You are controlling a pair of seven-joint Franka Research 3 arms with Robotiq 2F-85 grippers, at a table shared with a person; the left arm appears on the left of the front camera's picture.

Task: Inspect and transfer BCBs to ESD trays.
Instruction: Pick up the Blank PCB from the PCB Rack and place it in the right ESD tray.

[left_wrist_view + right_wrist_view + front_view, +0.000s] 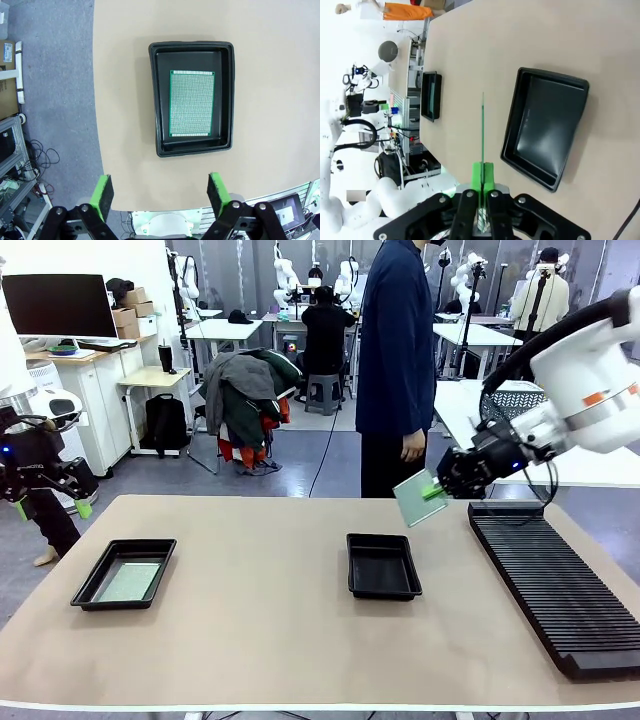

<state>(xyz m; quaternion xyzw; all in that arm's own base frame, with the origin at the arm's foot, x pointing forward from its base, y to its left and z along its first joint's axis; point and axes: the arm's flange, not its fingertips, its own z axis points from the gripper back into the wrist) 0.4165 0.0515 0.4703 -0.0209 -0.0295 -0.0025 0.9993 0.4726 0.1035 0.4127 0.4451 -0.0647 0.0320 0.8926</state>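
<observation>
My right gripper (436, 490) is shut on a green BCB (412, 497), holding it in the air above the far right of the table, between the middle tray and the rack. In the right wrist view that BCB (482, 135) shows edge-on between the green pads (483, 178), with the empty black ESD tray (545, 127) below it. This empty tray (382, 565) sits at the table's middle. A second ESD tray (125, 574) at the left holds another BCB (191, 103). My left gripper (50, 505) hangs open off the table's left edge, its fingers (103, 195) well above that tray (193, 97).
A long black slotted rack (556, 580) lies along the table's right side. A person in dark blue (396, 360) stands at the far edge, hand hanging near the held board. The beige table top (250, 630) is bare between the trays.
</observation>
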